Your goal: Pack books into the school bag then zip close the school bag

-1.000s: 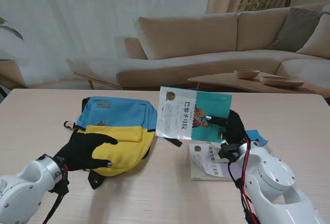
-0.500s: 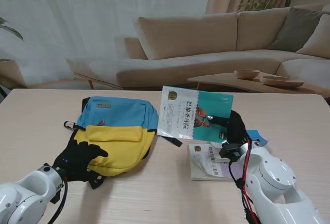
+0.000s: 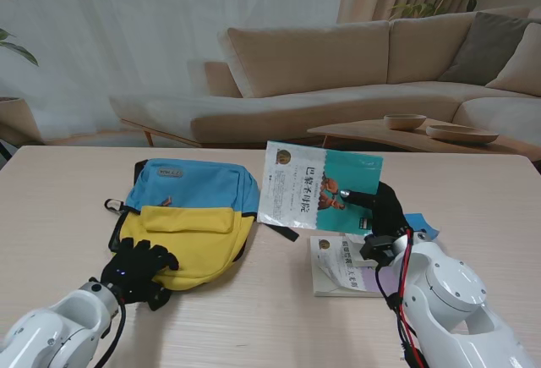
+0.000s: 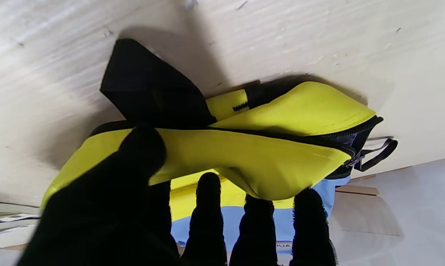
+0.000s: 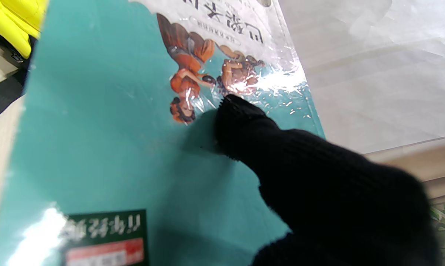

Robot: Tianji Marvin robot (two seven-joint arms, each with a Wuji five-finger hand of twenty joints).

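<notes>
On the pale wood table (image 3: 68, 182) lies the soft blue-and-yellow bag (image 3: 190, 216), left hand (image 3: 138, 271) open around its near yellow edge. Right hand (image 3: 385, 211) holds a glossy teal book (image 3: 317, 189) tilted up beside it, over a second book (image 3: 342, 268).

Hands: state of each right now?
Left hand: still open at the school bag, closing around its yellow edge.
Right hand: shut on the teal book, held off the table.

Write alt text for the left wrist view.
The black-gloved left hand closes around the yellow edge of the school bag, still open along the zipper. A black strap lies on the pale wooden table.
</notes>
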